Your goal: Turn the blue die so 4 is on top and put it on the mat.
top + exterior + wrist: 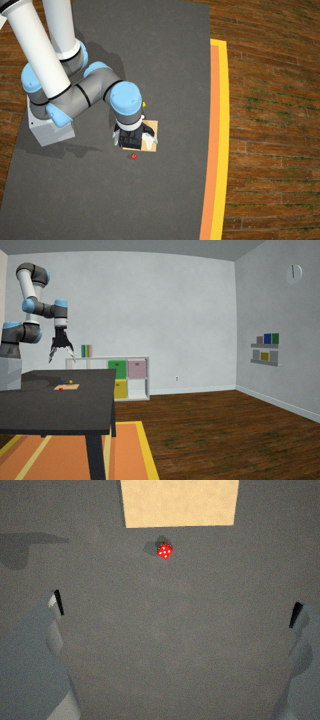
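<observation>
The blue die (60,382) sits on the table behind the mat's back edge in the exterior view. Its numbers are too small to read, and the arm hides it in the top view. The tan mat (155,126) (73,387) (180,502) lies flat. The red die (133,156) (60,389) (165,550) is beside the mat, off its edge, with several white pips showing. The yellow die (143,104) (70,382) is off the mat's opposite side. My gripper (133,145) (62,361) (174,597) is wide open and empty, high above the table.
The dark table (175,167) (85,407) carries the grey robot base block (52,134) (11,374) at one side. A low shelf unit (148,379) stands beyond the table. The arm's shadow falls across the table.
</observation>
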